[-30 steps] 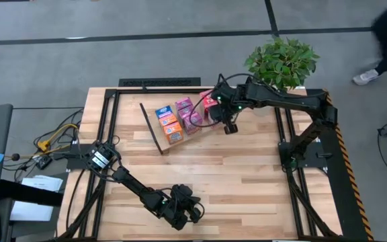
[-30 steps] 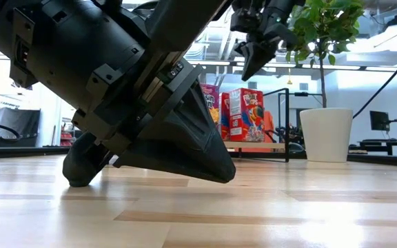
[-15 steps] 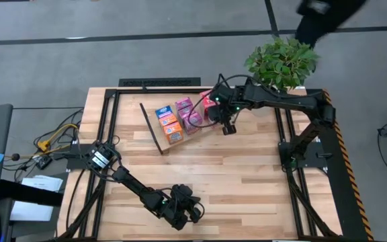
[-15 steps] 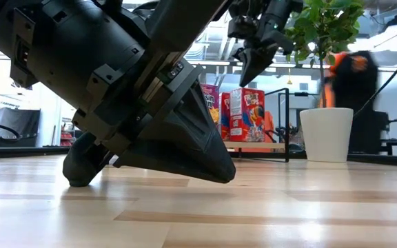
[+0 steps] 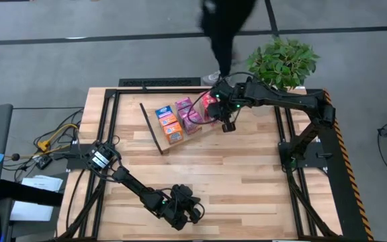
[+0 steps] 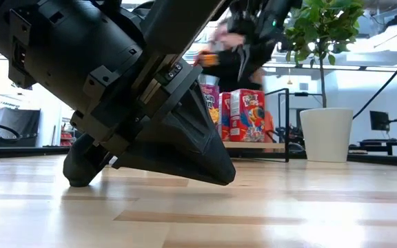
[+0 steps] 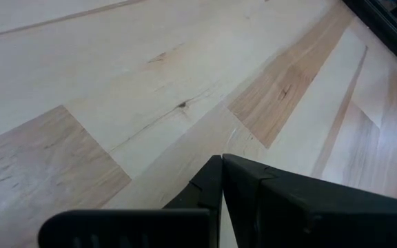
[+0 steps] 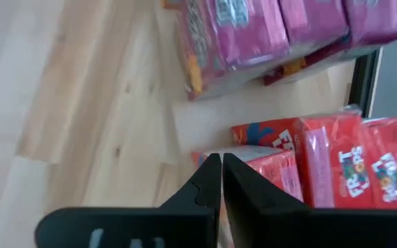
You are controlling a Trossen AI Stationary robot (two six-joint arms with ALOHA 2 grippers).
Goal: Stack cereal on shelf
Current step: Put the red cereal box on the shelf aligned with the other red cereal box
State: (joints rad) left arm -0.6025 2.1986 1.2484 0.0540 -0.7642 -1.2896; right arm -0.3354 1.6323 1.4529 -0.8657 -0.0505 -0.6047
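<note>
Several small cereal boxes stand on the shelf board point(image 8: 205, 117) at the table's far middle: orange and blue ones point(image 5: 170, 124), pink ones point(image 5: 187, 114) and red ones point(image 5: 210, 104). The low view shows the red boxes point(image 6: 247, 114) upright on the board point(image 6: 253, 146). The shelf's black rod frame point(image 5: 153, 128) shows at its left end. My right gripper point(image 5: 226, 125) is shut and empty, in the air just right of the red boxes; its wrist view shows the shut tips point(image 8: 220, 164) over a red box point(image 8: 322, 165). My left gripper point(image 5: 192, 212) is shut and empty, low over the table near its near edge point(image 7: 222, 162).
A potted plant point(image 5: 281, 64) stands at the table's far right corner, its white pot point(image 6: 326, 134) beside the shelf. A person point(image 5: 224, 27) passes on the floor beyond the far edge. Black frame rails point(image 5: 160, 83) border the table. Bare wood point(image 5: 247, 175) lies between the arms.
My right gripper has crept a little toward the table's left, closer to the red boxes, still shut. A person has walked from right to left behind the table's far edge. The boxes and my left arm have kept still.
</note>
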